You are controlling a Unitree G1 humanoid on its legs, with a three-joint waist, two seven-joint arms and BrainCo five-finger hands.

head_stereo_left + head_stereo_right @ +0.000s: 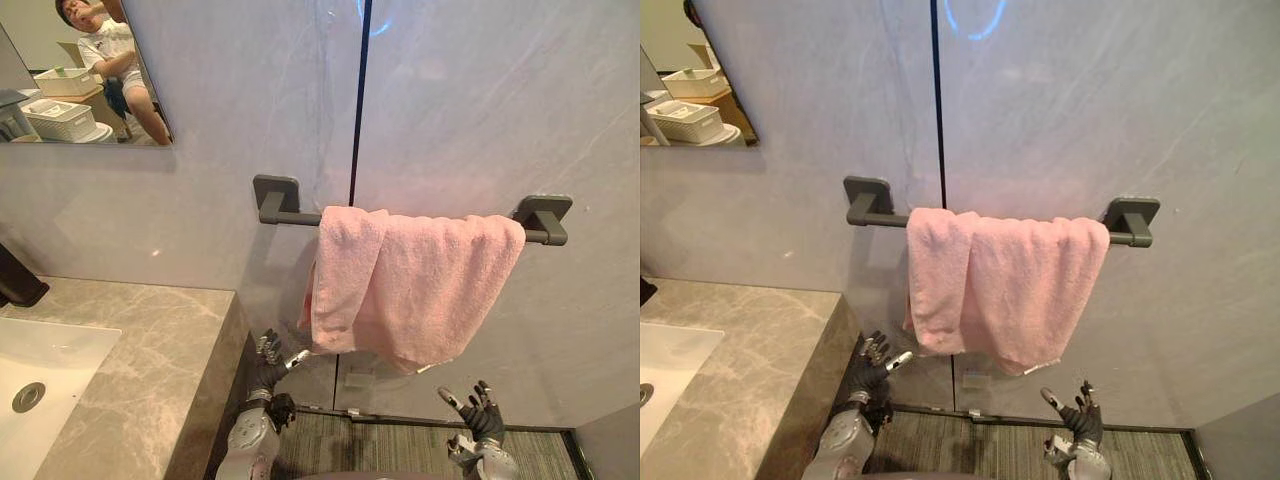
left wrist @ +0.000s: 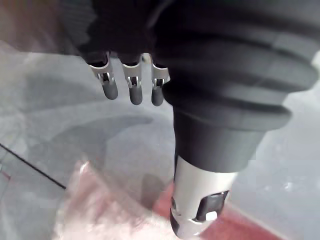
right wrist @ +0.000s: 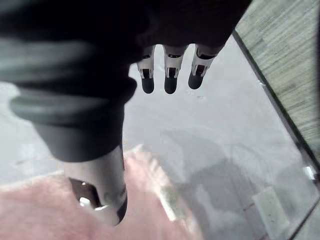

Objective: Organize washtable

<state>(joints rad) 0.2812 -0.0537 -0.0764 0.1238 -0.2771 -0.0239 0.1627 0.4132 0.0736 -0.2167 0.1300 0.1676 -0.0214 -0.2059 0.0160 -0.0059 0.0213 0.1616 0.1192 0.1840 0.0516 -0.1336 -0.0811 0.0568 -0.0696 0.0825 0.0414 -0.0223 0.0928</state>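
Pink towel (image 1: 410, 285) hangs bunched on the rail (image 1: 295, 218).
Left robot hand (image 1: 268, 372) and right robot hand (image 1: 483, 415) hover below, open, empty; evening it out seems next.

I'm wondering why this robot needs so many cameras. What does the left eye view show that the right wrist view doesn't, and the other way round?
The left eye view adds the dark grey metal towel bar, the wall mirror, the beige marble counter with its white sink, and the left robot hand, open beside the counter's edge. The right wrist view adds a close look along the right robot hand, fingers straight, holding nothing. Both share the pink terry towel hanging against the grey wall.
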